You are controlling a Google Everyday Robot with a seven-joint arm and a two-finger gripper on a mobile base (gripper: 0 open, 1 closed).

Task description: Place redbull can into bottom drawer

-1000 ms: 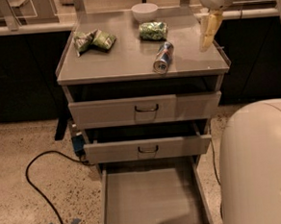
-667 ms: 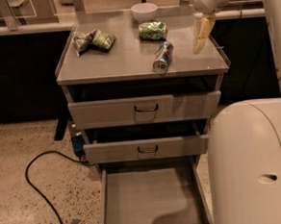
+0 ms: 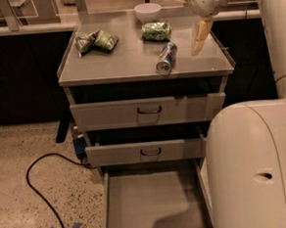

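Observation:
The redbull can (image 3: 166, 58) lies on its side on the cabinet top (image 3: 124, 63), right of the middle, its silver end toward me. My gripper (image 3: 189, 15) hangs above the top's right rear, just right of and behind the can, not touching it. Its fingers are spread apart, one (image 3: 199, 33) pointing down and one pointing left, with nothing between them. The bottom drawer (image 3: 149, 199) is pulled fully out at floor level, and its grey floor is bare.
Two green snack bags (image 3: 96, 40) (image 3: 156, 30) and a white bowl (image 3: 147, 10) sit on the cabinet top. The two upper drawers (image 3: 147, 110) (image 3: 145, 151) stand slightly out. A black cable (image 3: 43, 191) loops on the floor at left. My white arm body (image 3: 254, 167) fills the right foreground.
My gripper has moved left, closer to the can, and my arm body now fills more of the right side. The can and drawers have not moved.

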